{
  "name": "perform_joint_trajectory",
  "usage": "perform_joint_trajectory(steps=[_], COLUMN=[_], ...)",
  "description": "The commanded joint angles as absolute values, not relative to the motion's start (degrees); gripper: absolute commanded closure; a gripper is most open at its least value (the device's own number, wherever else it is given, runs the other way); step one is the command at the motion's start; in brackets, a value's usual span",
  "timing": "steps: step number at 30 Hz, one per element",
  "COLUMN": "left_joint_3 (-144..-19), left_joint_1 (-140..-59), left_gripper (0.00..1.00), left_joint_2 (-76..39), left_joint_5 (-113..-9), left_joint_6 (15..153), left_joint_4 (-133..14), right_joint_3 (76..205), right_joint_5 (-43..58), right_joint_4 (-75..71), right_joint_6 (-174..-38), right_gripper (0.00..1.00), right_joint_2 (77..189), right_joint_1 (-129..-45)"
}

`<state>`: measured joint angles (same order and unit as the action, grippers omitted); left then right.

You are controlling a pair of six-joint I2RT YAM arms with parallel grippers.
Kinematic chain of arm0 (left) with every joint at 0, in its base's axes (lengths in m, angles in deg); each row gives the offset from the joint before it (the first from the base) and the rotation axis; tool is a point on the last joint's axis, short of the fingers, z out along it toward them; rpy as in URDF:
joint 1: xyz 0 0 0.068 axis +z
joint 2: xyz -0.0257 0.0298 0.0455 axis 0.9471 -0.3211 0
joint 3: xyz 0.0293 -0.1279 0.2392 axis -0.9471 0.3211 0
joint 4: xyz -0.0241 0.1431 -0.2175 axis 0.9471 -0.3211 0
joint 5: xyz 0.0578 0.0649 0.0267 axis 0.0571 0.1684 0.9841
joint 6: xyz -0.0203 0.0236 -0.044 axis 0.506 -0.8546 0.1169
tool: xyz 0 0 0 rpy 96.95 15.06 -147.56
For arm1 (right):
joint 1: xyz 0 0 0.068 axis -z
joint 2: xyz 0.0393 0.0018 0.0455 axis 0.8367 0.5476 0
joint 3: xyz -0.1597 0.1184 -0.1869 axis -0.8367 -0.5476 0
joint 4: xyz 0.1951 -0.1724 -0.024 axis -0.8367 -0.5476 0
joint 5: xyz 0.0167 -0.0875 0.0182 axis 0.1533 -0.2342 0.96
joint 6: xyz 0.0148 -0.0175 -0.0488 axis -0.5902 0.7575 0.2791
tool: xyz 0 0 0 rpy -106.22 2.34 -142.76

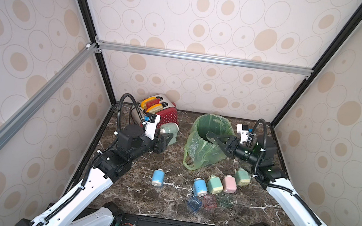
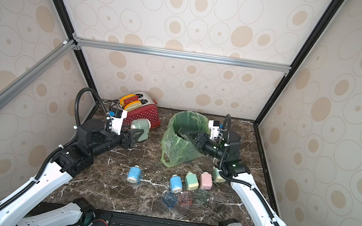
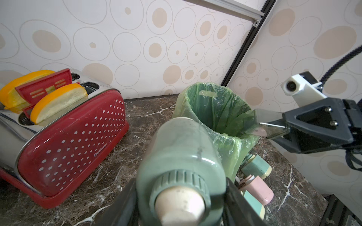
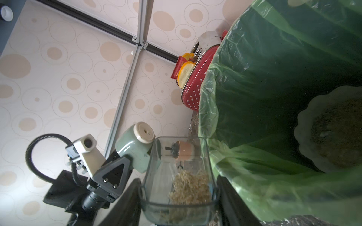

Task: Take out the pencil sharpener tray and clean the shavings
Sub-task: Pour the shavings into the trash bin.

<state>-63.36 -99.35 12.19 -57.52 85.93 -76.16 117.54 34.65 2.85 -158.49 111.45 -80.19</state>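
My left gripper (image 3: 180, 207) is shut on a sage-green pencil sharpener (image 3: 180, 156) with a cream knob, held well above the marble table next to the toaster; the sharpener (image 1: 170, 130) also shows in a top view. My right gripper (image 4: 178, 195) is shut on the clear tray (image 4: 178, 172), which holds a clump of pale shavings (image 4: 190, 187). In both top views the tray (image 1: 211, 137) (image 2: 184, 133) hangs tilted at the rim of the green-bagged bin (image 1: 200, 121). The bag's mouth (image 4: 274, 78) opens right beside the tray.
A red toaster (image 1: 165, 116) with bread slices stands at the back left. Several small blue, green and pink sharpeners (image 1: 215, 185) lie near the front, with loose blue (image 1: 193, 203), pink (image 1: 209, 200) and green (image 1: 225, 200) trays. A scalloped dish (image 4: 333, 127) lies inside the bin.
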Motion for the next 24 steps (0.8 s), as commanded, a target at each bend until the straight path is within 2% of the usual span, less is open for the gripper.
perform_joint_trajectory(steps=[1, 4, 8, 12, 18, 24], left_joint_3=[-63.3, -63.1, -62.9, -62.4, -62.3, -62.0], left_joint_1=[-99.1, -99.1, -99.1, -99.1, -99.1, -99.1], left_gripper=[1.00, 1.00, 1.00, 1.00, 1.00, 1.00], left_joint_2=[14.3, 14.6, 15.0, 15.6, 16.4, 17.5], left_joint_5=[-56.4, -56.5, -57.0, -57.2, -57.7, -57.7], left_joint_6=[84.7, 84.7, 84.8, 85.1, 85.3, 85.4], left_joint_4=[-75.1, -75.1, -74.6, -73.9, -73.8, -73.8], right_joint_3=[122.7, 125.8, 123.7, 125.5, 132.2, 129.8], right_joint_5=[38.3, 39.5, 39.6, 37.0, 35.5, 32.9], right_joint_4=[0.4, -3.0, 8.5, 8.9, 4.3, 8.6], right_joint_6=[-164.7, -169.4, -186.2, -195.6, -197.0, -200.2], right_gripper=[0.85, 0.86, 0.93, 0.97, 0.98, 0.99], right_joint_2=[114.6, 117.7, 119.9, 121.1, 124.4, 124.2], right_joint_1=[-79.2, -77.9, -76.0, -75.1, -74.7, -74.9])
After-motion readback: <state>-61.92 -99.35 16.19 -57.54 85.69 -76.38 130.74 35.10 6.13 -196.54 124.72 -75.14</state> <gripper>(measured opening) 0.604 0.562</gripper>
